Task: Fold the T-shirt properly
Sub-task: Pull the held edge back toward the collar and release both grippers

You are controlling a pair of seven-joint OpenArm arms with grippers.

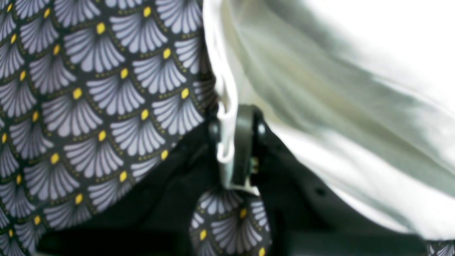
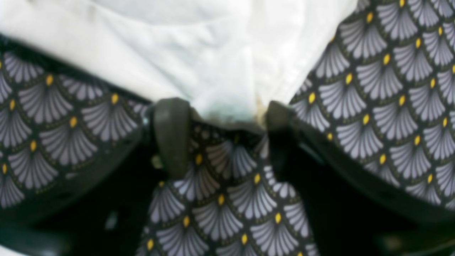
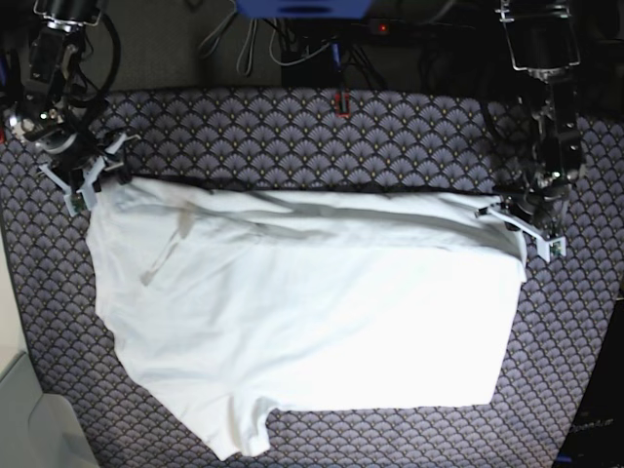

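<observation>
Your left gripper point(image 1: 231, 142) pinches the T-shirt point(image 3: 312, 312) hem, lifted off the scallop-patterned cloth point(image 3: 292, 136); your right gripper point(image 2: 220, 121) gapes around the far corner, ungripped. Pull now and that loose corner slips, skewing the fold.

Lying spread across the patterned cloth, plain white T-shirt point(image 3: 312, 312), sleeve pointing toward six o'clock, top edge lying slack.

Left pincer point(image 1: 233, 142) clamped tight, right pincer point(image 2: 222, 131) spread wide
</observation>
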